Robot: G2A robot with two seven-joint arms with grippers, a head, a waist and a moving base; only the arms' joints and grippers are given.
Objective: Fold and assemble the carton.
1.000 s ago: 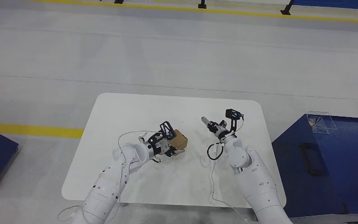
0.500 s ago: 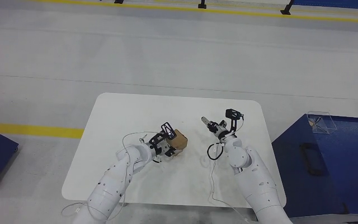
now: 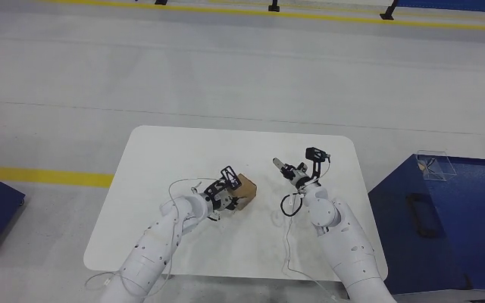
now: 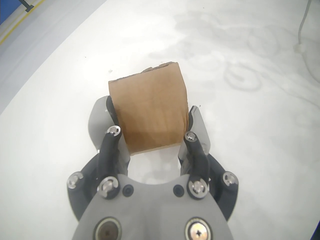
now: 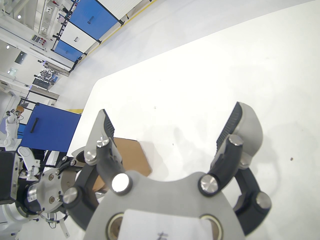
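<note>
A small brown carton [image 3: 245,188] rests on the white table [image 3: 151,174] near its middle. In the left wrist view the carton [image 4: 150,108] sits between my left gripper's fingers [image 4: 195,123], which press on its two side faces; the box looks closed up into a cube. My left gripper [image 3: 231,193] is shut on it from the near-left side. My right gripper [image 3: 279,164] hangs above the table to the right of the carton, fingers spread wide with nothing between them [image 5: 172,123]. The carton [image 5: 130,156] shows behind its left finger.
A blue cabinet [image 3: 432,227] stands off the table's right side, with a clear plastic box [image 3: 433,164] on top. A white cable [image 3: 288,242] trails from the right arm across the table's near right part.
The left gripper has slid the carton slightly to the right across the table. The right arm has not moved.
</note>
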